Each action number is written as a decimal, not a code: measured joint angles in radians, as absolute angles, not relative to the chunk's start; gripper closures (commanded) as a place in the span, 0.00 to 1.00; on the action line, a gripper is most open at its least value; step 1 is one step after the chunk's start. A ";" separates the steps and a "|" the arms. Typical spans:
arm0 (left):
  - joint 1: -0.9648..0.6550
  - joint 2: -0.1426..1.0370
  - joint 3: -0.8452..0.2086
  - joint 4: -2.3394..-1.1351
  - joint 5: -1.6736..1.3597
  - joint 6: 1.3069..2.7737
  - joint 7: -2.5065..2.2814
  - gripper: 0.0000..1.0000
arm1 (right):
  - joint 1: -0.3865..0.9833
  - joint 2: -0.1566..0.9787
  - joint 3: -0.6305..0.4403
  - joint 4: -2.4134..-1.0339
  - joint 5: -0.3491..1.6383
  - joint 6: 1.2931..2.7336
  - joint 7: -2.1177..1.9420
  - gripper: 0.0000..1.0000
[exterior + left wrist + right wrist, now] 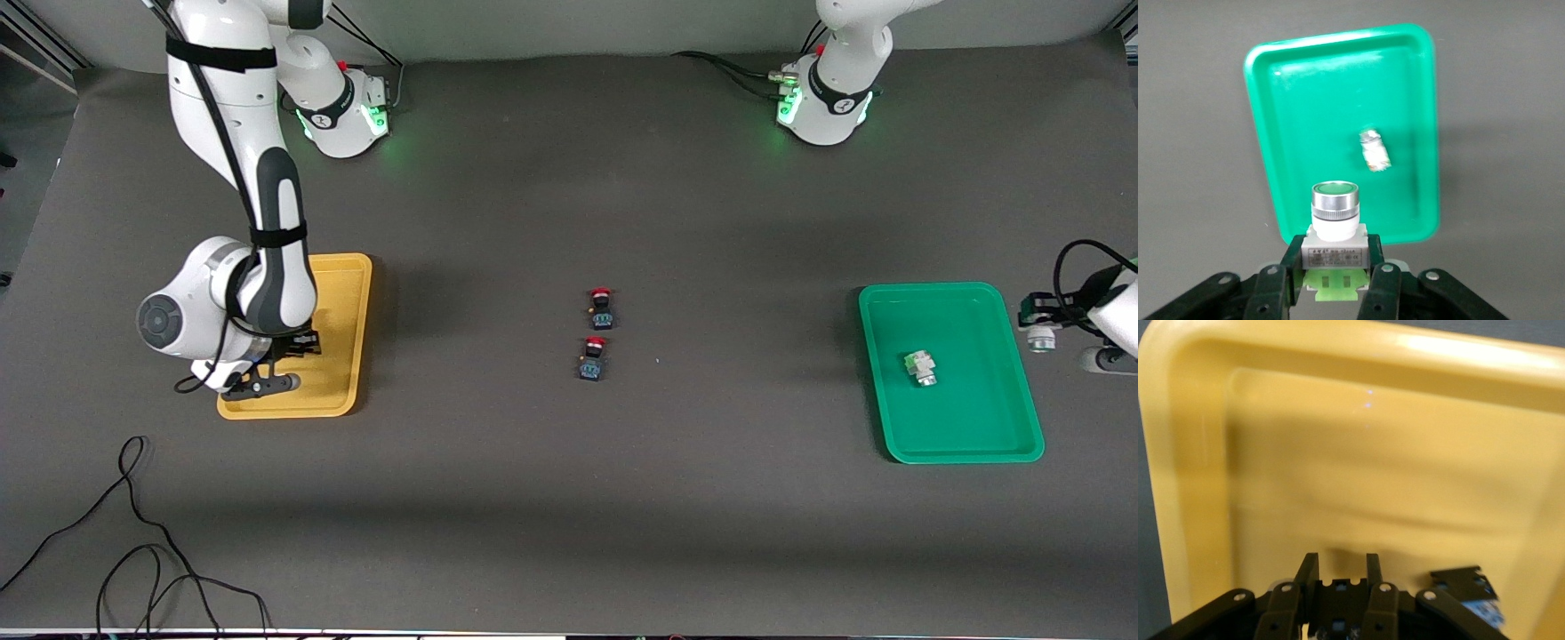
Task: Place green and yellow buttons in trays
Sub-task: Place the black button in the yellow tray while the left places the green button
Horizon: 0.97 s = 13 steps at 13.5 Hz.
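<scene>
Tools: left tool point(1337, 280) grips green button point(1335, 213); right tool point(1338, 587) clamps black switch body point(1337, 603) over yellow tray point(1358, 453).

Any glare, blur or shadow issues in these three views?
Front view: even light; the green plastic tray and the yellow plastic tray cast soft shadows toward mid-table. Left wrist view: sharp; the held green-capped button in the left gripper is crisp. Right wrist view: soft focus, white glare along the yellow tray's rim, right gripper shading the floor.
</scene>
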State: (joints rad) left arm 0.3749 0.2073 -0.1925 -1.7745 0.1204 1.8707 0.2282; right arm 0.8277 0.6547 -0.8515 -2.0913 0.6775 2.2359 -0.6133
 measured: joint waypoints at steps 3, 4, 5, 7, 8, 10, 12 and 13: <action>0.418 0.249 -0.194 -1.954 0.136 2.138 0.231 0.83 | 0.832 0.667 -0.840 -2.090 0.694 2.241 -0.613 0.00; 0.434 0.278 -0.194 -2.000 0.147 2.223 0.230 0.83 | 0.832 0.666 -0.842 -2.088 0.696 2.241 -0.613 0.00; 0.455 0.316 -0.194 -2.028 0.157 2.293 0.230 0.83 | 0.832 0.665 -0.846 -2.085 0.698 2.234 -0.613 0.00; 0.498 0.401 -0.194 -2.044 0.168 2.391 0.232 0.82 | 0.833 0.647 -0.867 -2.074 0.701 2.189 -0.613 0.00; 0.510 0.433 -0.194 -2.043 0.170 2.420 0.233 0.82 | 0.835 0.630 -0.889 -2.063 0.701 2.149 -0.613 0.00; 0.516 0.469 -0.195 -2.042 0.171 2.448 0.233 0.53 | 0.838 0.586 -0.950 -2.016 0.691 2.020 -0.613 0.00; 0.516 0.481 -0.201 -2.042 0.171 2.460 0.232 0.00 | 0.839 0.547 -1.019 -1.927 0.653 1.857 -0.590 0.00; 0.516 0.481 -0.202 -2.040 0.171 2.461 0.232 0.00 | 0.839 0.531 -1.048 -1.865 0.624 1.770 -0.556 0.00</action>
